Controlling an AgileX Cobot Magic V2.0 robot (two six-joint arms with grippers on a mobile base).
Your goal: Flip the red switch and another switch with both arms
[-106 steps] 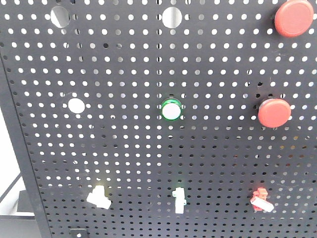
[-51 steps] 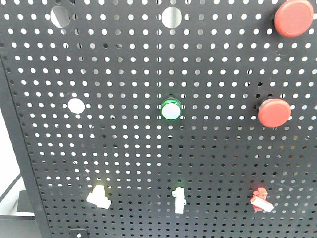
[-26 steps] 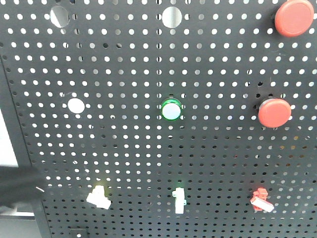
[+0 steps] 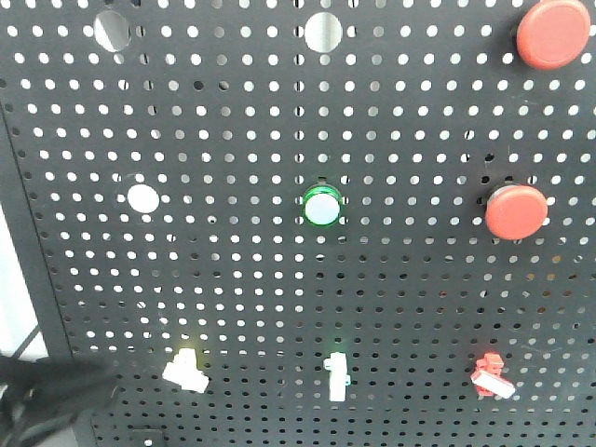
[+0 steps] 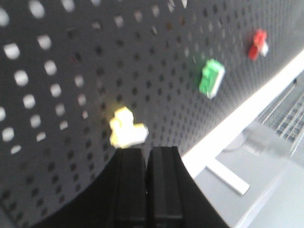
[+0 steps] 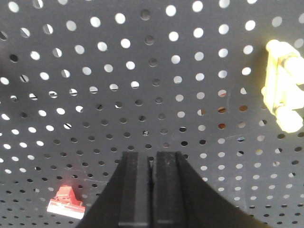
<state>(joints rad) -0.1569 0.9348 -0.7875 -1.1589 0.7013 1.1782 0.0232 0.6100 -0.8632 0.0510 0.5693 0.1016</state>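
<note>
The red switch point(image 4: 491, 377) sits low on the right of the black pegboard point(image 4: 279, 279), its white lever tip pointing down-right. The cream-white switch point(image 4: 185, 370) is low on the left. My left arm point(image 4: 51, 399) is a dark blur at the bottom left, its tip short of the cream switch. In the left wrist view my left gripper point(image 5: 146, 152) is shut and empty, directly below the cream switch point(image 5: 127, 129) and still a clear gap away from it. My right gripper point(image 6: 152, 156) is shut and empty in front of the board, with the red switch point(image 6: 65, 203) off to its lower left.
A narrow white toggle point(image 4: 336, 377) stands between the two switches. A green-ringed lit button point(image 4: 321, 206) is mid-board. Two big red push buttons point(image 4: 552, 33) point(image 4: 516, 210) are at the right. A pale yellowish toggle point(image 6: 282, 92) shows right of my right gripper. The board's dark frame edge point(image 4: 28, 261) runs down the left.
My left arm came into the front view at the lower left, then moved down and right toward the cream switch. The switches look unchanged.
</note>
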